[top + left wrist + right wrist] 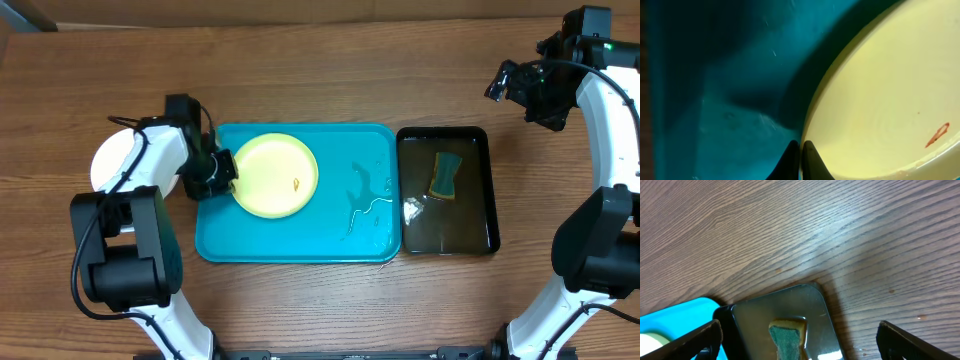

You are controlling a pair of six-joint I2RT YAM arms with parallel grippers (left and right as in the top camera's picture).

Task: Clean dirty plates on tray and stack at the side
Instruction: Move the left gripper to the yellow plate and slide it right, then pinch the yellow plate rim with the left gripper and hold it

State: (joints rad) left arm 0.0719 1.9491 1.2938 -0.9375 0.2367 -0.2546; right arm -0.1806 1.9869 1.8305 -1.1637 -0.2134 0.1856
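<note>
A pale yellow-green plate (275,175) lies in the left half of the turquoise tray (300,245), with a small orange speck (297,184) on it. My left gripper (226,176) is shut on the plate's left rim. In the left wrist view its fingertips (801,150) pinch the rim of the plate (880,95), one finger over the tray (715,100) and one over the plate, and the orange speck (937,135) shows. A white plate (105,160) rests on the table left of the tray, partly under the left arm. My right gripper (520,85) hangs open, high at the far right.
A black tray (485,190) holding water and a green-and-yellow sponge (446,175) stands right of the turquoise tray. Water streaks (365,200) lie on the turquoise tray's right half. The right wrist view shows the sponge (789,340) in the black tray (750,315) below the wide-open right gripper (800,325).
</note>
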